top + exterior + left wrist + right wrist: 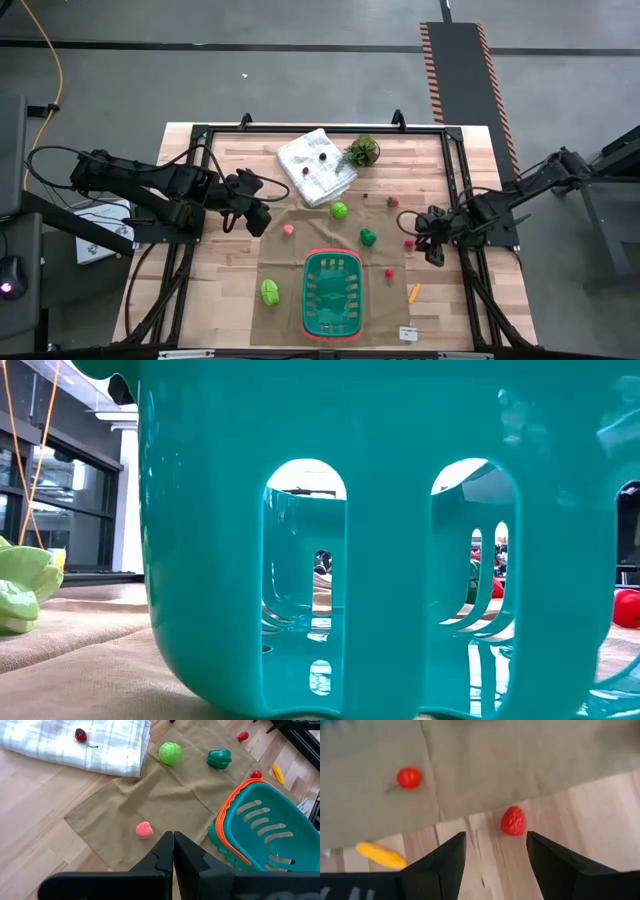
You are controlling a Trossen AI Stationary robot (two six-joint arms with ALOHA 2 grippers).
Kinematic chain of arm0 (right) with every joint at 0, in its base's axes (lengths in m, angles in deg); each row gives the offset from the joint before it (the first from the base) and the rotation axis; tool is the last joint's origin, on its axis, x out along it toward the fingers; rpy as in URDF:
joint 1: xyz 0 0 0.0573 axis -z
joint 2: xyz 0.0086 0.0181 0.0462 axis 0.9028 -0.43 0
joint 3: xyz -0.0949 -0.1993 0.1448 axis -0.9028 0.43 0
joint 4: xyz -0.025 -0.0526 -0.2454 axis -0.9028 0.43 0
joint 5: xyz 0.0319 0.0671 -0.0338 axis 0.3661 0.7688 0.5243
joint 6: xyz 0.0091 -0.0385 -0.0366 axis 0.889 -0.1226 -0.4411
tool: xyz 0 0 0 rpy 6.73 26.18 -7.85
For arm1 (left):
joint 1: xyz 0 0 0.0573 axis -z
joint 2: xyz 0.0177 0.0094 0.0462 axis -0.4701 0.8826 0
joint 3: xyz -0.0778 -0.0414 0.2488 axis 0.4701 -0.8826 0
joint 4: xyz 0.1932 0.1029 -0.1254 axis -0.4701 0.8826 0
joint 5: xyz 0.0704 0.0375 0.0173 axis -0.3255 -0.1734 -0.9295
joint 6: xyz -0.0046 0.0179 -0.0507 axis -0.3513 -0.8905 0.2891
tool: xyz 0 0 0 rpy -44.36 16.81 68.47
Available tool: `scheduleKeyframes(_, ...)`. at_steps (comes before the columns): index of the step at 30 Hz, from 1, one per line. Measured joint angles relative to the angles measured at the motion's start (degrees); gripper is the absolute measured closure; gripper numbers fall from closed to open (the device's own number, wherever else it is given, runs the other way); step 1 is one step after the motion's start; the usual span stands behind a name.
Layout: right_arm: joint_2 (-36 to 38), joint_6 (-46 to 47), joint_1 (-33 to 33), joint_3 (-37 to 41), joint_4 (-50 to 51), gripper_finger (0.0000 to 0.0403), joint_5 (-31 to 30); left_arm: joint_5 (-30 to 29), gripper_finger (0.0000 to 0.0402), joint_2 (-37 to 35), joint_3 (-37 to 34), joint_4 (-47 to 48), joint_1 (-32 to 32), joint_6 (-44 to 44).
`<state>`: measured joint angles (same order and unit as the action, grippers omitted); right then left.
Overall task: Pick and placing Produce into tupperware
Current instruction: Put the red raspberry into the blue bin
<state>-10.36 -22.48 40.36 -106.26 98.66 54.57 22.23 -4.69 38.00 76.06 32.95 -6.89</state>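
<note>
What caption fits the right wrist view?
Open right gripper poised above a red raspberry on bare wood, near the cloth's edge.

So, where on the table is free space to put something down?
Free: bare wood on the left, between the brown cloth and the table edge, and the strip between the basket and the orange piece. Crowded: around the white towel, the plant, and the small produce near the right gripper.

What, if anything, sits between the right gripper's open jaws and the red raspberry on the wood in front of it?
Nothing visible. The right gripper has its jaws open, with bare wood between them and the raspberry. The red tomato and yellow piece lie off to one side.
</note>
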Motion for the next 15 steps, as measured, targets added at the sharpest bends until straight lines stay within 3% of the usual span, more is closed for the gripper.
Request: scheduleKeyframes(15,-12.9,0.2,-1.4,0.0,-5.1,0.0203,-4.4,0.0,0.0401,0.0,0.0,0.0,0.0,0.0)
